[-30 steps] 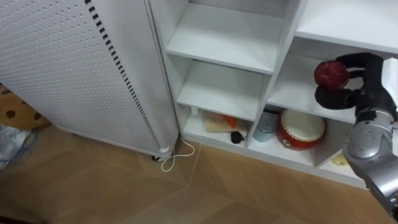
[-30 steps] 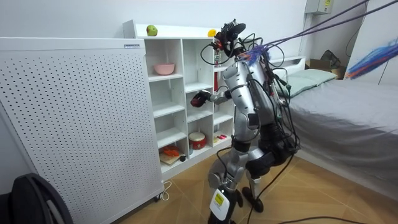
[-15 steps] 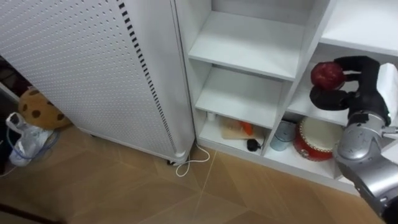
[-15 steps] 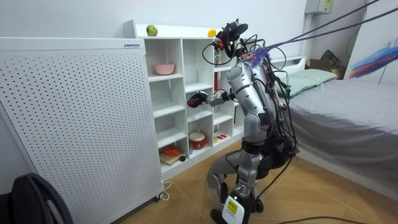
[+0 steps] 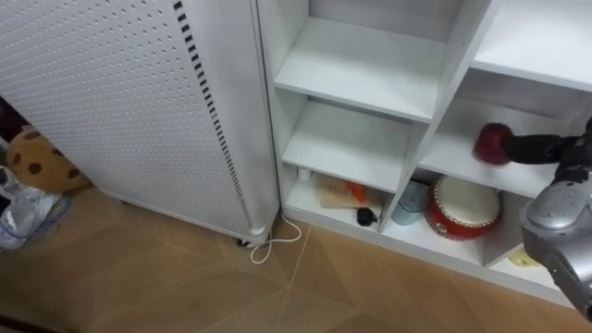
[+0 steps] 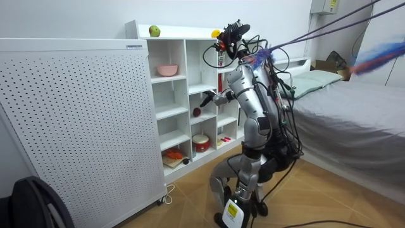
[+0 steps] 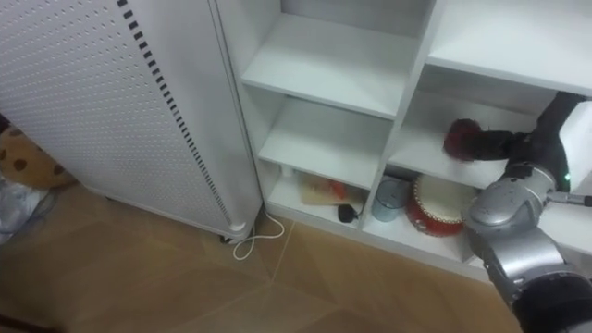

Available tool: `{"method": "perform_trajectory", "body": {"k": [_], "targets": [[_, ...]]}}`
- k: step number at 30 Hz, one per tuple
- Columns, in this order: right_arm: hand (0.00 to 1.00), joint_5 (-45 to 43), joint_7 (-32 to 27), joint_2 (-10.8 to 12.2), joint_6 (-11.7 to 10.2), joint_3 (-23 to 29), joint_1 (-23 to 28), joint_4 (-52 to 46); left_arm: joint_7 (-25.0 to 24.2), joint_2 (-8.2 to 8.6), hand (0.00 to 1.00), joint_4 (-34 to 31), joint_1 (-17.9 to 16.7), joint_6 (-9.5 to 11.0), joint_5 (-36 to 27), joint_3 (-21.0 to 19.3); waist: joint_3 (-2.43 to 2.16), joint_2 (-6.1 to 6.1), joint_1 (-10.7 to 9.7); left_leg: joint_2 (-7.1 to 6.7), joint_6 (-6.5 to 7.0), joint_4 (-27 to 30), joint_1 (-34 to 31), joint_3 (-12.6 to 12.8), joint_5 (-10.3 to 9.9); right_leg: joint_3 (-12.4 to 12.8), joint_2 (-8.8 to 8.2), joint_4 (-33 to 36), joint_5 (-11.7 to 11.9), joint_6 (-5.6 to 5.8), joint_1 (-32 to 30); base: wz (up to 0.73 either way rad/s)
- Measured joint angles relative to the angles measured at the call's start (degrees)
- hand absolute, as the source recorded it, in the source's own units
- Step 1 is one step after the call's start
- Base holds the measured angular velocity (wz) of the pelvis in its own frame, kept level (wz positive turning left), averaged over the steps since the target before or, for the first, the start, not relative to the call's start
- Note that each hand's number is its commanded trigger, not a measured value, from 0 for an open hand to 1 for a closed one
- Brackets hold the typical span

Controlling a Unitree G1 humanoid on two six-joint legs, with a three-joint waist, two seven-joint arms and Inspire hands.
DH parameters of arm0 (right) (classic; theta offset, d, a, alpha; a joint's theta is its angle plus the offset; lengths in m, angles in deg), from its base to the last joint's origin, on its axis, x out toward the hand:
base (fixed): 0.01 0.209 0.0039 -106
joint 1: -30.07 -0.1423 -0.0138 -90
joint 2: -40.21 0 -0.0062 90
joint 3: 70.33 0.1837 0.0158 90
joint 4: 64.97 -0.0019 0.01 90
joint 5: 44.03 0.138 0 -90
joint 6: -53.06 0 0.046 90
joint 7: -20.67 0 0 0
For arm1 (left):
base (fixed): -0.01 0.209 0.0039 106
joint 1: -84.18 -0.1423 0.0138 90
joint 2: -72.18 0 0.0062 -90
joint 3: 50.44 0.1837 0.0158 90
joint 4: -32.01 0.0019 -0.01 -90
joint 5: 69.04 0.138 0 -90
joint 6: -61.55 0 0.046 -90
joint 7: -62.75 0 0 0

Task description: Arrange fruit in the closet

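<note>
The right hand (image 5: 541, 148) reaches into the white closet (image 5: 361, 65) with its fingers stretched out straight, holding nothing. Just off its fingertips, to their left, a red apple (image 5: 492, 143) sits on the shelf. One compartment below the hand stand a red drum (image 5: 462, 205) and a grey cup (image 5: 408, 202).

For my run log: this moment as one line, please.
stage: placing | right hand: open, beside red apple | red apple: on closet shelf
</note>
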Motion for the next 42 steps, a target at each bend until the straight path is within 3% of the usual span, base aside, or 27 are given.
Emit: {"method": "perform_trajectory", "body": {"k": [9,14,19,22,25,28,30,32,34,38,40,42], "targets": [[0.00,2.44,0.18,0.29,1.26,-0.07,0.09,0.51,0.63,-0.05,0.00,0.60,-0.08,0.42,0.46,-0.05,0.00,0.01,0.27,1.84,0.00,-2.27,2.31,0.40,0.02,-1.31,1.54,-3.66,1.13,-0.29,2.85,-0.06],[0.00,4.69,1.22,0.34,1.26,-0.07,1.31,0.68,0.60,-0.05,0.00,1.32,-0.08,1.16,0.49,-0.08,-0.02,0.08,0.27,1.82,0.11,-4.71,5.20,0.94,0.08,-1.40,2.31,-6.37,1.80,0.51,5.46,-0.03],[0.00,4.16,5.52,0.50,1.22,-0.04,3.89,0.53,-0.27,-0.03,0.00,3.63,-0.05,1.74,0.79,-0.73,-0.01,0.07,0.04,1.83,0.12,-7.93,9.72,1.69,0.08,-0.73,3.34,-9.86,2.51,1.45,9.21,-0.09],[0.00,2.52,8.79,0.48,0.63,0.20,6.92,-0.82,-0.93,0.32,0.00,4.57,0.13,2.78,0.69,-1.93,-0.05,0.29,-0.79,1.96,0.12,-10.15,12.46,1.60,0.08,-1.70,3.79,-12.76,3.06,1.64,12.44,-0.03],[0.00,0.31,12.74,0.48,-1.45,0.15,11.31,-1.62,-2.27,0.79,0.00,7.59,1.00,4.26,0.52,-2.15,-0.01,0.43,-0.88,2.15,0.13,-13.19,16.98,2.35,0.12,-1.38,4.69,-16.04,3.98,2.46,16.47,-0.09],[0.00,-5.65,16.03,0.46,-4.24,0.18,17.61,-3.42,-2.94,2.35,0.00,10.73,1.84,4.66,0.54,-2.15,-0.16,1.41,-0.83,2.33,0.15,-17.35,22.72,3.14,0.13,-1.47,5.27,-20.38,4.73,3.24,21.67,-0.13],[0.00,-11.07,19.43,0.46,-5.59,0.22,21.99,-4.46,-3.47,2.42,0.00,11.75,2.28,5.52,0.52,-2.32,-0.50,2.23,-0.39,2.92,-0.19,-20.55,26.07,3.79,0.37,-1.63,6.70,-24.27,6.15,3.25,24.77,-0.29],[0.00,-15.51,22.16,0.80,-5.58,-0.04,25.54,-4.78,-3.70,2.49,0.00,12.31,3.37,5.47,0.63,-3.05,-0.64,2.50,-0.05,3.16,-0.48,-22.71,28.57,4.36,0.68,-1.64,7.22,-26.33,6.59,3.32,26.91,-0.17],[0.00,-20.34,26.49,2.78,-5.56,-0.63,30.46,-4.68,-4.23,2.87,0.00,13.99,5.09,6.19,0.45,-3.18,-0.81,3.15,-0.12,3.11,-1.03,-25.53,32.39,4.60,1.01,-1.59,7.83,-28.79,6.77,3.47,30.36,-0.02],[0.00,-24.11,32.04,5.31,-5.52,-0.69,38.09,-4.64,-4.46,4.19,0.00,16.23,5.80,7.63,0.90,-3.50,-1.63,4.52,-0.33,2.82,-1.61,-30.10,38.03,5.17,1.46,-1.69,8.33,-32.45,7.01,3.86,35.28,-0.03],[0.00,-27.14,34.29,6.04,-5.51,-0.38,41.57,-4.74,-4.49,4.71,0.00,16.38,5.73,7.68,2.01,-4.84,-1.88,4.83,-1.15,2.59,-1.92,-32.55,40.41,5.25,2.14,-2.05,8.49,-34.42,7.15,3.99,37.55,0.06],[0.00,-30.40,36.43,8.38,-5.55,0.60,46.17,-4.92,-4.50,4.85,0.00,16.42,4.81,7.93,4.15,-5.66,-2.03,4.95,-3.01,2.58,-2.44,-36.38,44.63,5.27,3.21,-3.11,8.99,-37.92,7.73,3.93,41.92,0.09]]}}
